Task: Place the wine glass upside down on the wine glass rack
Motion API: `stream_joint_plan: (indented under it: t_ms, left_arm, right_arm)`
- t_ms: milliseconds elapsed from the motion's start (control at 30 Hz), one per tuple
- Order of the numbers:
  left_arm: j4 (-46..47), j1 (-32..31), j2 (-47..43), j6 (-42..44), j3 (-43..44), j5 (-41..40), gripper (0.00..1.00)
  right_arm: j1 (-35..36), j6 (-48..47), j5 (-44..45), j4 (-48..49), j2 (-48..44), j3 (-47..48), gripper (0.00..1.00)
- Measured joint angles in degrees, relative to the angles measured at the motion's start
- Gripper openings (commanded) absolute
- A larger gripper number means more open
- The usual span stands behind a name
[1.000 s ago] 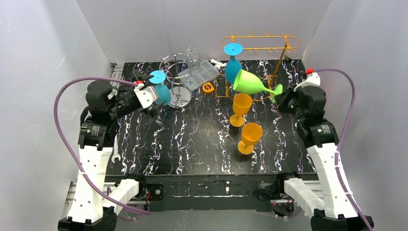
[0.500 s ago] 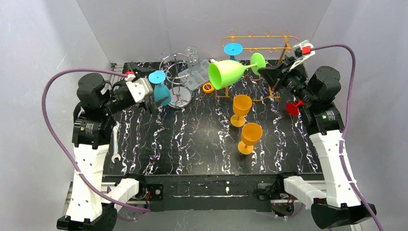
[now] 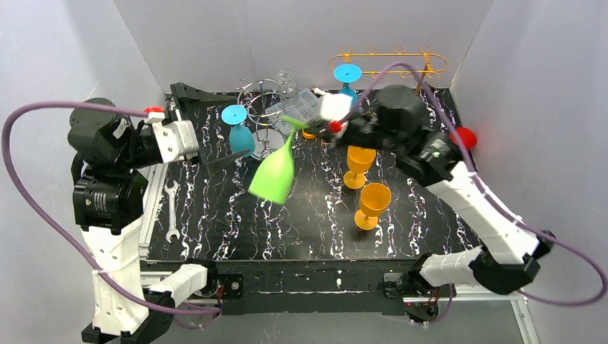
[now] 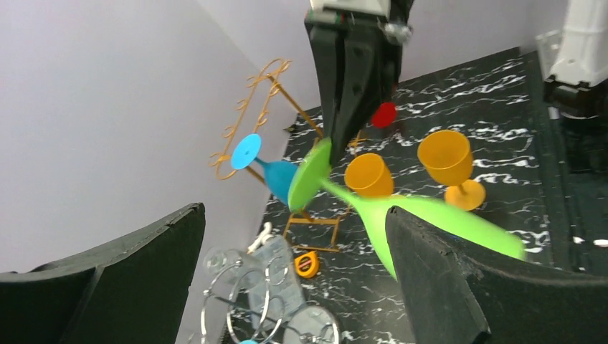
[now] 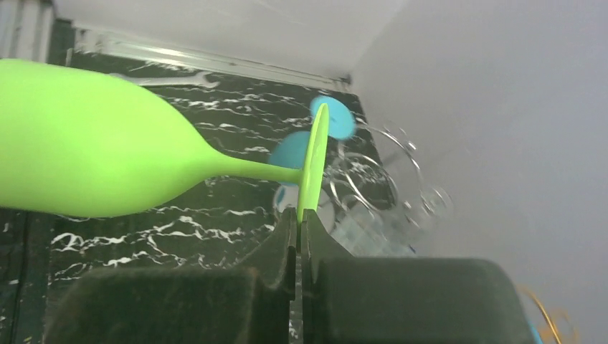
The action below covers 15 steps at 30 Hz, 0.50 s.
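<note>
A green wine glass (image 3: 273, 174) hangs tilted over the left-centre of the table, bowl down toward the front. My right gripper (image 3: 305, 126) is shut on the rim of its flat base (image 5: 314, 154). In the left wrist view the same base (image 4: 310, 175) is pinched between the right fingers (image 4: 350, 93). The gold wine glass rack (image 3: 387, 59) stands at the back with a blue glass (image 3: 348, 74) hanging upside down on it. My left gripper (image 3: 215, 129) is open and empty, just left of a second blue glass (image 3: 240, 136) that sits base-up by the silver wire rack (image 3: 267, 107).
Two orange glasses (image 3: 359, 162) (image 3: 373, 204) stand upright right of centre. A clear plastic box (image 3: 302, 107) and an orange tape measure (image 4: 306, 264) lie at the back. A wrench (image 3: 172, 212) lies at the left edge, and a red piece (image 3: 466, 136) at the right.
The right arm swung the green glass from the gold rack at the back right across to the left-centre, bowl now pointing down. The left arm rose, still open.
</note>
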Motion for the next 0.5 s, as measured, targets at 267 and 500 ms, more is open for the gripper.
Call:
stream_joint_plan:
  t_ms: [267,500]
  left_arm:
    - [-13.8,0.0,6.7,8.0,2.6,3.2,0.98]
    - [-20.5,0.0,2.9,13.1,-3.8,-0.5,0.97]
  right_arm:
    - [19.8,-11.0,11.5,-7.3,11.8,10.9,0.01]
    - [23.5,-15.0,14.7,-9.0,12.2,15.7,0.01]
